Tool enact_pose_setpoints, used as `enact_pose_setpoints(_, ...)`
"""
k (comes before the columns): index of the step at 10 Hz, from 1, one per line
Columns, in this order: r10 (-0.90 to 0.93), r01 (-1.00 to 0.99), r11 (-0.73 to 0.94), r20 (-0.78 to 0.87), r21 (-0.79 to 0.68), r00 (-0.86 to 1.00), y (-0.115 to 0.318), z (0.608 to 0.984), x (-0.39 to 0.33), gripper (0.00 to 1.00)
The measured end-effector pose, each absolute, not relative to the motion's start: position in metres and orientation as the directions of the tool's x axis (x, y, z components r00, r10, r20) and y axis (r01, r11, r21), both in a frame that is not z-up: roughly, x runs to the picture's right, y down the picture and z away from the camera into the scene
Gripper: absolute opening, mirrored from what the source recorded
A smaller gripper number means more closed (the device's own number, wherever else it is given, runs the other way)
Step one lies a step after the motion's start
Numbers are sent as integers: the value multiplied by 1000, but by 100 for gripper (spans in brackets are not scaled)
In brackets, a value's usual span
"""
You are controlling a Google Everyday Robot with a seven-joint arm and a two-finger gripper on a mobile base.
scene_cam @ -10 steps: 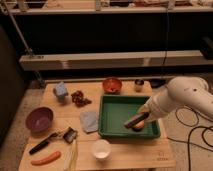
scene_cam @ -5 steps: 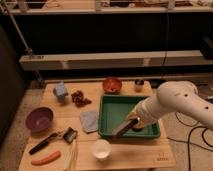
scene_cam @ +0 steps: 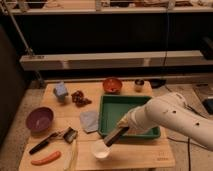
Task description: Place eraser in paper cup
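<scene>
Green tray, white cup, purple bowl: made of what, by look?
Green rectangular tray: likely plastic, uniform colour, moulded raised rim. Small round white cup: paper by the look, matte, no gloss. Purple round bowl: probably plastic, smooth even colour. The tool hangs just above the cup, by the tray's front left corner.

1. You have the tray point(scene_cam: 117, 107) right of centre on the table point(scene_cam: 145, 152).
2. Your hand point(scene_cam: 126, 130) hangs over the tray's front left corner with the eraser point(scene_cam: 113, 138) in it, slanting down and left.
3. The paper cup point(scene_cam: 101, 149) stands on the table just before that corner, right by the eraser's lower end.
4. A flat pad point(scene_cam: 90, 120) lies just left of the tray, and a large bowl point(scene_cam: 40, 119) sits farther left.
5. Behind the tray you have a small bowl point(scene_cam: 112, 85) and, to its right, a second cup point(scene_cam: 139, 85).
</scene>
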State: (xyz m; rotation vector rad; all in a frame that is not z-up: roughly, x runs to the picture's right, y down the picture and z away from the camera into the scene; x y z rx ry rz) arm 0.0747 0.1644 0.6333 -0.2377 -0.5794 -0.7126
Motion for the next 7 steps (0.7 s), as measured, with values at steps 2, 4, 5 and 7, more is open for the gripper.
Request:
enact_pose_setpoints(2,-568,661,746,588,74,576,162,636,67,0)
enact_pose_setpoints(4,-596,647,742,612,174,520,153,635,62,0)
enact_pose_setpoints(5,-612,648,730,631,217,478,150,635,58,0)
enact_pose_setpoints(7,-632,634,712,668,300,394,148,636,55,0)
